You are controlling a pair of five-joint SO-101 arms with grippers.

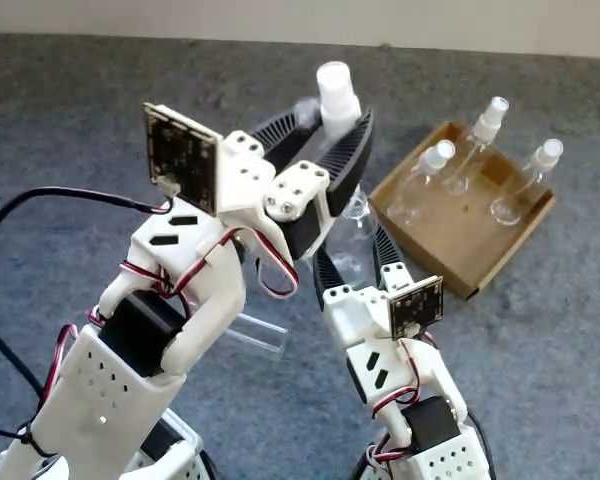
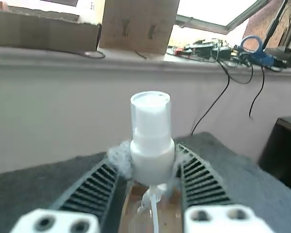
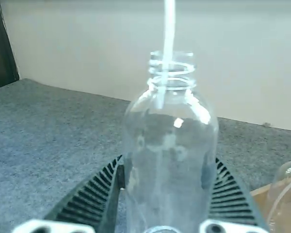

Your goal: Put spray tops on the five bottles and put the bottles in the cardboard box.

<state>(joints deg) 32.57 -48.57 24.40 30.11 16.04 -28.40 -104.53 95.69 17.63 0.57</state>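
Carpet [image 1: 70, 120], cardboard box [image 1: 460, 232], three capped bottles [image 1: 420, 185] — perhaps another bottle [image 1: 258, 335] lying.

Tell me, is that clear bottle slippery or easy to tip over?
Probably slippery: the clear bottle looks smooth and shiny. It looks empty, so likely light. Tall with a narrow neck, it might tip if bumped.
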